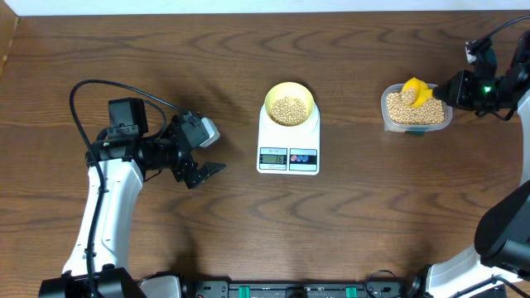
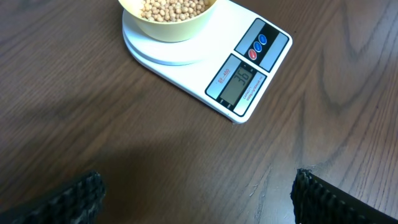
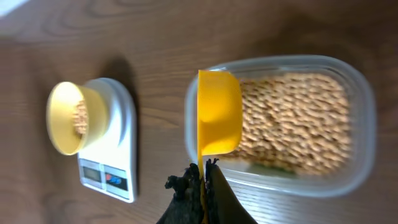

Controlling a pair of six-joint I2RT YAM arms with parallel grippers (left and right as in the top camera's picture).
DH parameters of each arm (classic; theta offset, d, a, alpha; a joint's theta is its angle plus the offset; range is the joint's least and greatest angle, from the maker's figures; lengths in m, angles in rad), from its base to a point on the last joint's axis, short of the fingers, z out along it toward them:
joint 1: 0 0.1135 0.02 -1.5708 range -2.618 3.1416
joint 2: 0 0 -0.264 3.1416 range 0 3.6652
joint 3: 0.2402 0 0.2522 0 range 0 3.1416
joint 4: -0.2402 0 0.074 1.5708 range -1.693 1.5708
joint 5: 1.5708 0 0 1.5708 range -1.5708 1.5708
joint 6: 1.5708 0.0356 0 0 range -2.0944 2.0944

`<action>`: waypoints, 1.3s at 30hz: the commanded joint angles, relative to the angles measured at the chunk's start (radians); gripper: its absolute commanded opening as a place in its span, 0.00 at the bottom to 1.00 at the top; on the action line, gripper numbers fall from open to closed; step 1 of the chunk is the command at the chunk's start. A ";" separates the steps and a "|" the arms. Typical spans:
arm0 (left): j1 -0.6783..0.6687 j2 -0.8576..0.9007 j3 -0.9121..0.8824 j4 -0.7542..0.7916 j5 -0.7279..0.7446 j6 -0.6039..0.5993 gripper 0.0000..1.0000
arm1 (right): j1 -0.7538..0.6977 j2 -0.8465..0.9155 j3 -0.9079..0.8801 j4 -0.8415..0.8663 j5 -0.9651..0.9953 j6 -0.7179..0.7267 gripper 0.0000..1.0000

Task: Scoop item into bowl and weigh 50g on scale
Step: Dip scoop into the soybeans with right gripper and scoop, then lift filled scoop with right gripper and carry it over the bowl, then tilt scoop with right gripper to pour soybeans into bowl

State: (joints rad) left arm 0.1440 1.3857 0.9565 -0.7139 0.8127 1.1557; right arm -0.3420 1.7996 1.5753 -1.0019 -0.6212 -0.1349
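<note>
Scooping step judged in progress: right hand (image 3: pixel 202 171) clamped on the yellow scoop (image 3: pixel 219 112) at the tub (image 3: pixel 360 124) of beans (image 3: pixel 292 118), left hand (image 1: pixel 211 151) idle, fingers apart, bowl (image 2: pixel 168 28) part-filled on the scale (image 2: pixel 205 71); next move calls for a small, level top-up.

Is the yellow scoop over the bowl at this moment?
No, the yellow scoop is at the clear tub of beans, well to the right of the bowl on the scale.
</note>
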 commanded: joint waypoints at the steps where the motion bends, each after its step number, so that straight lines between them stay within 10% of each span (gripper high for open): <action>1: 0.003 0.006 -0.010 -0.003 0.005 -0.002 0.98 | -0.003 -0.023 0.015 0.008 -0.142 0.006 0.01; 39: 0.003 0.006 -0.010 -0.003 0.005 -0.002 0.97 | 0.494 -0.023 0.015 0.248 -0.114 0.124 0.01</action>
State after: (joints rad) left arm 0.1440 1.3857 0.9565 -0.7139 0.8127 1.1557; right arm 0.1329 1.7996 1.5753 -0.7647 -0.7620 -0.0257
